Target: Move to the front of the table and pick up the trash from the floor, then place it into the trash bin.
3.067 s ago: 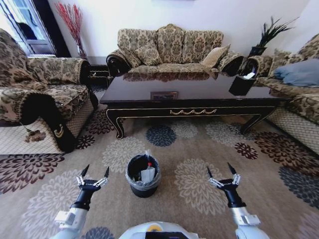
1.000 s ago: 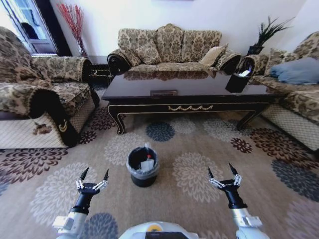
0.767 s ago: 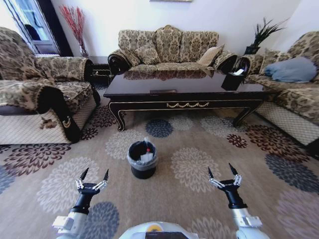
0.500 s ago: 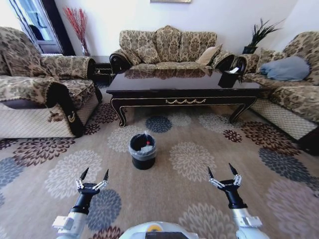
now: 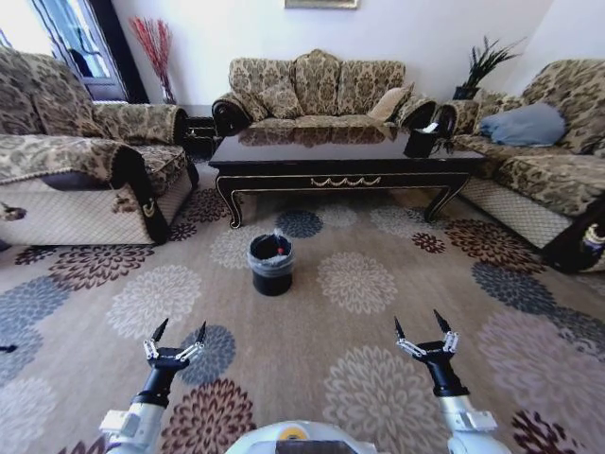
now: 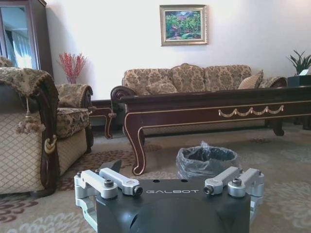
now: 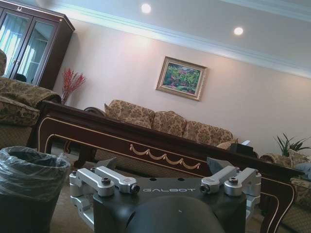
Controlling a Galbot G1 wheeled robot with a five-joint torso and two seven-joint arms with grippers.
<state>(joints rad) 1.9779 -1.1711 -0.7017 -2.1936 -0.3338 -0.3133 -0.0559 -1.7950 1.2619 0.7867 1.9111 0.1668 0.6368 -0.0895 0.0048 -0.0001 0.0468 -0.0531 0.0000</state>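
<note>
The trash bin (image 5: 271,265), black with a thin bag over its rim, stands on the patterned floor (image 5: 312,369) in front of the long dark table (image 5: 340,161). Inside the bin I see trash (image 5: 279,252) as a pale scrap and a speck of red. My left gripper (image 5: 177,333) and right gripper (image 5: 421,326) hover open and empty low over the carpet, well short of the bin and to either side of it. The left wrist view has the trash bin (image 6: 206,161) before the table (image 6: 214,104); the right wrist view has the trash bin (image 7: 29,189) close by.
A patterned armchair (image 5: 85,170) stands at the left, a sofa (image 5: 321,90) behind the table, and another sofa (image 5: 539,156) at the right. A black box holder (image 5: 421,142) sits on the table's right end. Broad open carpet lies around the bin.
The camera has backed away from the table: bin, table and sofas look smaller and farther, and more carpet shows. Both grippers keep the same open pose.
</note>
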